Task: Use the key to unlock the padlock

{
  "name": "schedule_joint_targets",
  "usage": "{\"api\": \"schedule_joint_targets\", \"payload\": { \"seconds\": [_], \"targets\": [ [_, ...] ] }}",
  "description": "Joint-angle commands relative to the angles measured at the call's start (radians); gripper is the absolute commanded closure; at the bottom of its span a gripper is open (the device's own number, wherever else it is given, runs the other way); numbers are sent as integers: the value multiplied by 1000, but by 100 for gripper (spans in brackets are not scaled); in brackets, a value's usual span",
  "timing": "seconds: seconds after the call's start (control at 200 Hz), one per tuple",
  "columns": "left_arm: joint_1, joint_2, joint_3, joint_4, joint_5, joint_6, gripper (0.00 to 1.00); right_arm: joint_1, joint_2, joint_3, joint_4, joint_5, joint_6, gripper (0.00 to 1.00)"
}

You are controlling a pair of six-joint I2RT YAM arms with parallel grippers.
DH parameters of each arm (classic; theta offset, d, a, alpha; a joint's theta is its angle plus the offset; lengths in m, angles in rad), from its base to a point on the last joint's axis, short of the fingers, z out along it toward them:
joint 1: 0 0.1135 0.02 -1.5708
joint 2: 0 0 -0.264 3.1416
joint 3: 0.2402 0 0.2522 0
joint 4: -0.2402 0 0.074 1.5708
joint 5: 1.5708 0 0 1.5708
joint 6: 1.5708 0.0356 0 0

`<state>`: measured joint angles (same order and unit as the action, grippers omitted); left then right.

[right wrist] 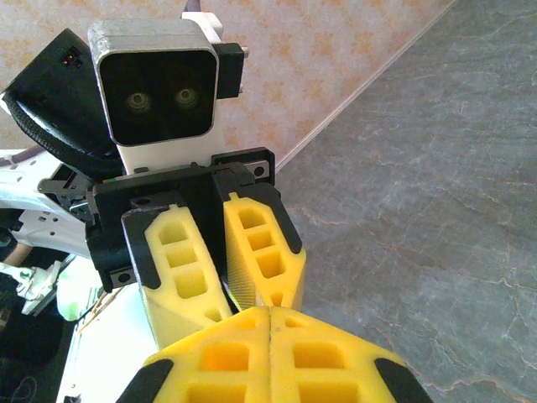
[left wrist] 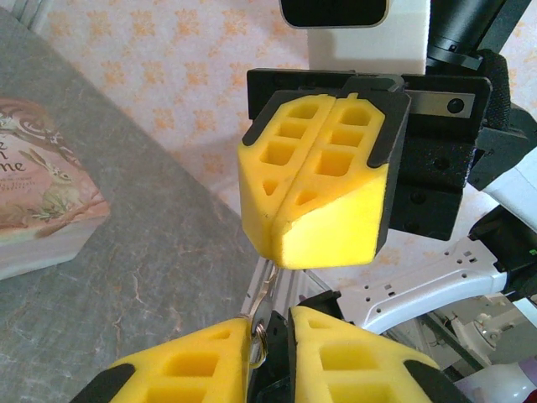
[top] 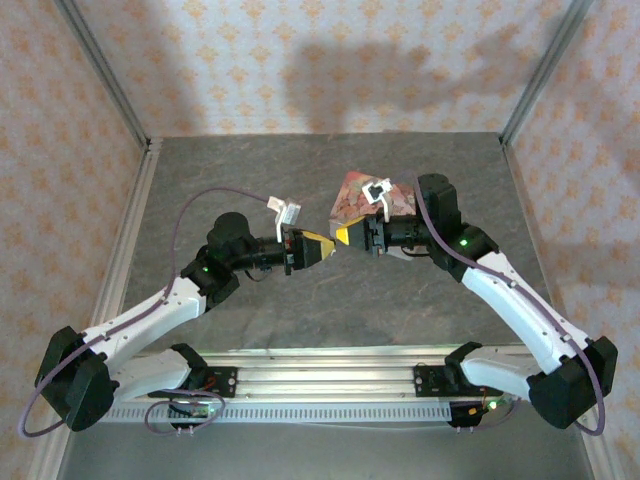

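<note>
The thin silvery key [left wrist: 266,290] stands between the two grippers, which meet tip to tip above the table. Its bow and small ring lie against the inner face of one yellow finger [left wrist: 193,361] of my left gripper [left wrist: 270,317], whose jaws stand a little apart. The key's tip runs into the closed seam of my right gripper [left wrist: 289,231], which is shut. In the top view the left gripper [top: 328,246] and right gripper [top: 341,237] touch near the table's middle. In the right wrist view the right gripper [right wrist: 268,312] faces the left gripper [right wrist: 242,300]. The padlock is hidden.
The pink picture-printed tin box [top: 365,195] lies on the grey table [top: 250,320] just behind the right gripper, and it also lies left of the grippers in the left wrist view [left wrist: 42,201]. Patterned walls close the back and both sides.
</note>
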<state>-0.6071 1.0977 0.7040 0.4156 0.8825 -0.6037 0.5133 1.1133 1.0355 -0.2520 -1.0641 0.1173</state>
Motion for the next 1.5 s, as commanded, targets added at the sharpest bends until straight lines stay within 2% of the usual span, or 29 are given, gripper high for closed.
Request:
{"api": "schedule_joint_targets", "payload": {
  "seconds": [0.0,0.085,0.22,0.395,0.485,0.53,0.54,0.576,0.666,0.856,0.971,1.041,1.116,1.206,1.496],
  "targets": [
    [0,-7,29,30,10,-4,83,-6,-13,-9,40,-19,6,100],
    [-2,-7,29,32,11,-4,87,-6,-12,-12,52,-19,15,100],
    [-2,-6,30,33,13,1,100,-4,-3,-15,62,-20,23,100],
    [-2,-20,25,12,-12,25,100,-2,6,-18,65,-11,28,100],
    [-2,-30,30,-36,-41,47,100,-2,2,-22,59,33,32,100],
    [0,-32,37,-89,-63,63,100,-2,-6,-20,45,87,36,86],
    [0,-32,39,-100,-67,64,100,-2,-9,-19,37,110,37,80],
    [0,-30,40,-132,-85,90,100,-4,-17,-15,13,173,38,67],
    [4,-26,44,-204,-126,110,100,-14,-40,3,-50,310,48,49],
    [29,-4,56,-318,-194,131,100,-63,-61,55,-229,603,105,38],
    [45,29,101,-407,-243,179,100,-126,-49,52,-364,870,201,30],
    [59,63,144,-477,-298,212,100,-189,-32,25,-428,977,279,25],
    [79,119,206,-556,-362,253,100,-261,-15,-17,-449,999,331,21],
    [107,202,281,-603,-429,284,100,-332,20,-71,-433,992,361,11],
    [158,546,521,-607,-527,324,100,-361,196,-90,-310,946,352,10]
  ]
}}
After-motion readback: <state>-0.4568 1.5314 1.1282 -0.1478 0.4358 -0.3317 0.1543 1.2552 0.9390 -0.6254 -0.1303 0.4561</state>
